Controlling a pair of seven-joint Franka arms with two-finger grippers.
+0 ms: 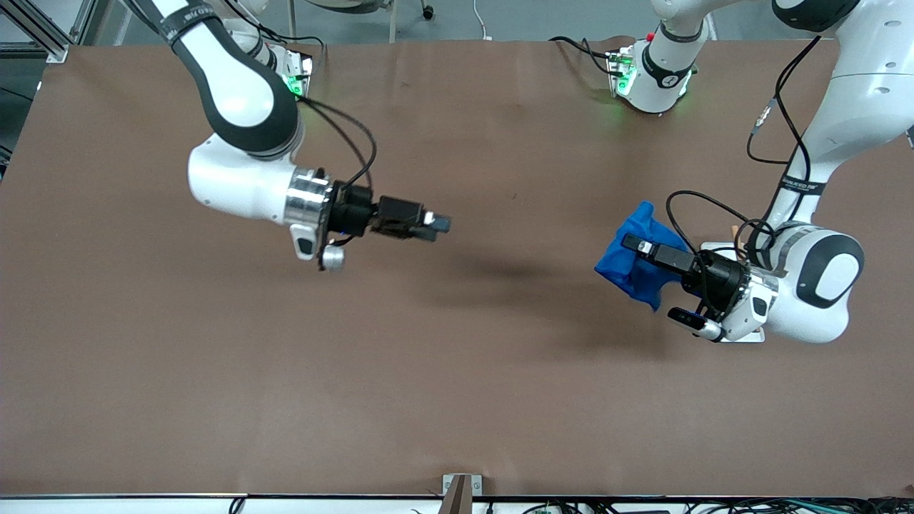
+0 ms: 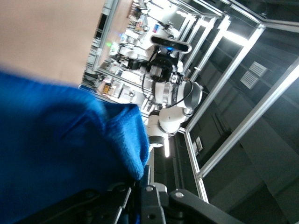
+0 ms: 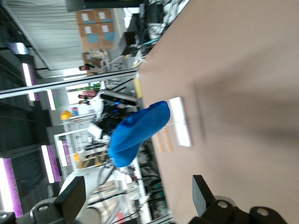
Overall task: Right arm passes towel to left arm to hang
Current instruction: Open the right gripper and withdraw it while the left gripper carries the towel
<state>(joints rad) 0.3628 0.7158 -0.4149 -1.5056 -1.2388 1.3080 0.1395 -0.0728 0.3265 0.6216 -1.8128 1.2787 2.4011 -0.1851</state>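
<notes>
One bright blue soft cloth towel (image 1: 632, 257) hangs bunched in the left gripper (image 1: 637, 246), jaws clamped on it, above the brown table (image 1: 457, 371) toward the left arm's end. The right gripper (image 1: 437, 225), jaws spread and empty, hovers over the table's middle.

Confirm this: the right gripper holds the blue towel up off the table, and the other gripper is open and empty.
Wrong arm. The front view shows the left gripper shut on the blue towel, held up off the table. The right gripper is the open, empty one; its wrist view shows the fingers spread apart with nothing between them.
</notes>
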